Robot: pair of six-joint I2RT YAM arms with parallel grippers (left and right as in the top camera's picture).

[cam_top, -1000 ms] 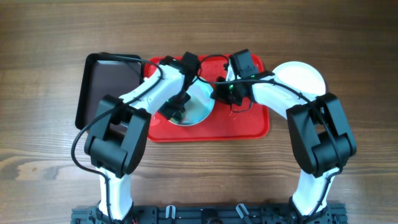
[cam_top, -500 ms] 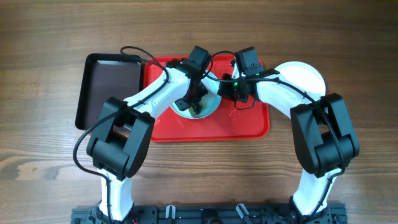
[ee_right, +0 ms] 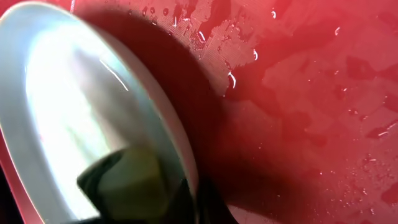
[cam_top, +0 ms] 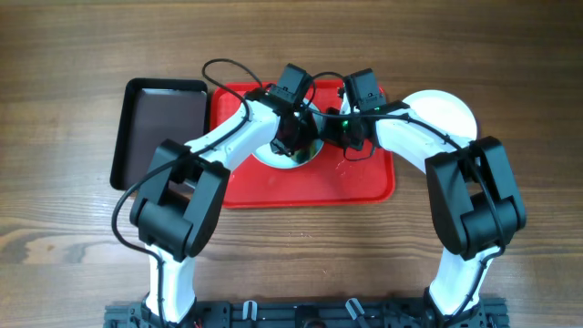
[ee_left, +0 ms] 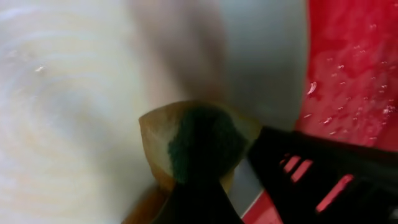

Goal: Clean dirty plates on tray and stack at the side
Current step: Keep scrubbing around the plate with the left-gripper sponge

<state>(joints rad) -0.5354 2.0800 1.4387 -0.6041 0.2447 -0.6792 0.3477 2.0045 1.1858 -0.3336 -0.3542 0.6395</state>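
Both sets of jaws are clamped. The left gripper (cam_top: 293, 138) pinches a yellow-and-green sponge (ee_left: 198, 142) between nearly closed fingers. The sponge is pressed against the face of a round shallow pale plate (ee_right: 68, 106) directly ahead of those jaws. The right gripper (cam_top: 344, 135) grasps the same plate by its rim and holds it tilted above the large rectangular red plastic tray (cam_top: 364, 178). The tray lies beneath both jaws, with droplets on its surface. The two grippers crowd each other across the plate.

Counted: two plates, two trays, one sponge. The second white plate (cam_top: 448, 109) rests on the wooden table (cam_top: 73, 237), well apart from the right jaws on their outer side. The narrower dark brown black-rimmed tray (cam_top: 168, 118) sits outward of the left jaws, just beside the red tray.
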